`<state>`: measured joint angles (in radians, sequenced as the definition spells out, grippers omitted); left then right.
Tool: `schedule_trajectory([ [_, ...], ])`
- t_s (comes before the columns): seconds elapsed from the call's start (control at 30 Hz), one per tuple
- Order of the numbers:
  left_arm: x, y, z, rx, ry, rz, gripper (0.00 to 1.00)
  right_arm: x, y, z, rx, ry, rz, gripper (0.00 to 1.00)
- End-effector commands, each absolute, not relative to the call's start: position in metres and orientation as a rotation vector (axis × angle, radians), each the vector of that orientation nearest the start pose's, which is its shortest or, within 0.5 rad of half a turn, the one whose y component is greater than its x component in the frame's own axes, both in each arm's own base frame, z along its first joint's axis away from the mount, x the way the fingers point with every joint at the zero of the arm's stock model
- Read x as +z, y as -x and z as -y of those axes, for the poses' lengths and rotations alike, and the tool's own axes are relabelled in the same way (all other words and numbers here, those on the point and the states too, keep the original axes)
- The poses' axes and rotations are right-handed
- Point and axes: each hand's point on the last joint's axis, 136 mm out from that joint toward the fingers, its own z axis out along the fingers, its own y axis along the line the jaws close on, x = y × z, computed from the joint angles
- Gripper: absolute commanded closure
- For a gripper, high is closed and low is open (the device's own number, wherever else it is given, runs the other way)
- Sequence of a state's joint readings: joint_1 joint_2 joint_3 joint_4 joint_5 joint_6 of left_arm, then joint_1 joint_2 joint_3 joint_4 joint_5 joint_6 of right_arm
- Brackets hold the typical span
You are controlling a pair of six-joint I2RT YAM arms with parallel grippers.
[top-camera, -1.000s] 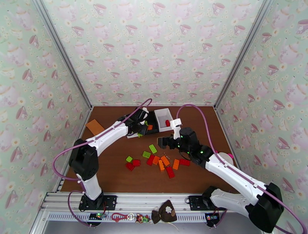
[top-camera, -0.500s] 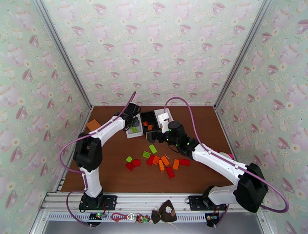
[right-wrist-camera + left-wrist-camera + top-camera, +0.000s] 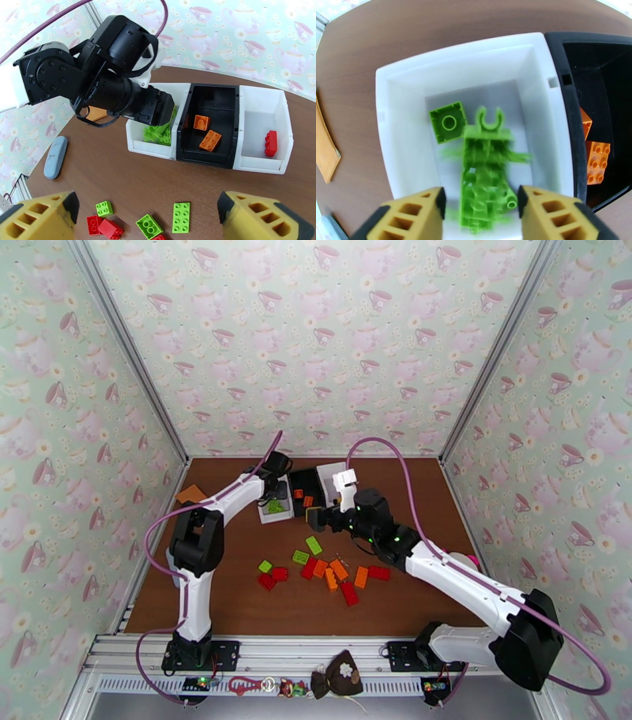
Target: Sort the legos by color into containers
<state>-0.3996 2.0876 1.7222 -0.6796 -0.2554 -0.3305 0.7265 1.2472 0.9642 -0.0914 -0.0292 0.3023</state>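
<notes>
Hanging over the left white bin (image 3: pixel 395 79), the left gripper (image 3: pixel 481 197) has let go: its fingers stand apart, and a lime green piece (image 3: pixel 486 169) shows blurred just beneath them, inside the bin. A second ago this gripper was nearer the black bin (image 3: pixel 568 98); now it sits squarely above the white one. The right gripper (image 3: pixel 147 203) has come in from the right toward the bins. It is spread wide with nothing between its fingers, and the loose bricks (image 3: pixel 328 568) lie on the surface (image 3: pixel 237 603) just beneath and behind it.

The lime green piece runs lengthwise away from the left gripper, its long axis crossing the line between the fingers and its clip-shaped end pointing at the bin's far wall. A square green brick (image 3: pixel 448 121) lies flat just beyond it, to the gripper's left. Two orange bricks (image 3: pixel 597 162) lie in the black bin to that gripper's right, and one red brick (image 3: pixel 271 143) lies in the right white bin (image 3: pixel 284 114).
</notes>
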Motion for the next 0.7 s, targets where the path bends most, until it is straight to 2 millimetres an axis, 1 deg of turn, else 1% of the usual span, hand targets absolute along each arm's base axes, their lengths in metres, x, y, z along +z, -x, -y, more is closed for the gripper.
schedule_trajectory([
  [0.0, 0.155, -0.497, 0.165, -0.009, 0.000, -2.454, 0.35, 0.258, -0.304, -0.268, 0.647, 0.421, -1.978, 0.01],
  [0.07, 0.172, -0.492, 0.172, -0.050, -0.054, -2.397, 0.29, 0.255, -0.302, -0.260, 0.623, 0.394, -1.988, 0.01],
  [0.13, 0.191, -0.485, 0.184, -0.110, -0.151, -2.304, 0.24, 0.251, -0.300, -0.251, 0.594, 0.367, -2.002, 0.01],
  [0.2, 0.207, -0.476, 0.193, -0.171, -0.212, -2.227, 0.19, 0.244, -0.298, -0.241, 0.558, 0.345, -2.021, 0.01],
  [0.33, 0.230, -0.451, 0.217, -0.287, -0.361, -2.089, 0.08, 0.228, -0.288, -0.215, 0.462, 0.281, -2.081, 0.01],
  [0.37, 0.236, -0.444, 0.224, -0.304, -0.406, -2.051, 0.04, 0.225, -0.285, -0.208, 0.441, 0.264, -2.092, 0.01],
  [0.4, 0.239, -0.436, 0.230, -0.319, -0.448, -2.018, 0.00, 0.221, -0.282, -0.199, 0.411, 0.245, -2.107, 0.01],
  [0.53, 0.246, -0.397, 0.252, -0.367, -0.619, -1.911, 0.00, 0.199, -0.266, -0.161, 0.260, 0.151, -2.212, 0.01],
  [0.67, 0.240, -0.354, 0.273, -0.427, -0.821, -1.839, 0.00, 0.177, -0.248, -0.128, 0.117, 0.054, -2.318, 0.01],
])
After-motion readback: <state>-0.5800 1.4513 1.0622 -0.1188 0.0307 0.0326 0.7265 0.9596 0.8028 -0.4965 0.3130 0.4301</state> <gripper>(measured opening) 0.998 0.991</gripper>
